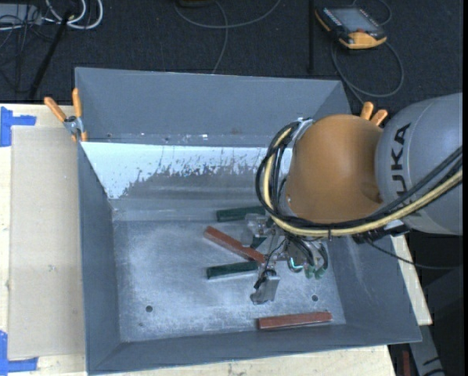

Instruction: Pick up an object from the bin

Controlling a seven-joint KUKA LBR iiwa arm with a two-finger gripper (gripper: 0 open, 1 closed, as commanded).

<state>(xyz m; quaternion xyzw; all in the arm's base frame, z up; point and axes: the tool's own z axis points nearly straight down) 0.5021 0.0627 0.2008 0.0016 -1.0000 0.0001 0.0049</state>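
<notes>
From where I stand, the hand (265,287) is low in the grey metal bin (162,287), just right of the frame's centre and close to the bin floor. It hangs under the rounded orange cover (332,171), and a loop of black and yellow cables (270,180) curls round the cover's left edge. Whether the hand is open or closed I cannot tell, and I see nothing that it clearly has hold of.

Nearest to it are two flat sticks. A dark green flat stick (232,270) lies almost level on the floor just left of the hand, its right end running in under the hand's metalwork. A reddish-brown flat stick (232,242) lies slanted just above the green one, from upper left down to lower right, and its lower end also reaches the hand. I cannot tell whether either stick touches the hand.

Further up, near where the floor meets the back wall, a second dark green stick (238,215) lies partly under the cables. Below the hand and apart from it, a reddish-brown flat bar (294,320) lies along the foot of the near wall, in the lower right of the bin.

The grey arm (430,163) comes in from the frame's right edge, above the bin's right wall.
</notes>
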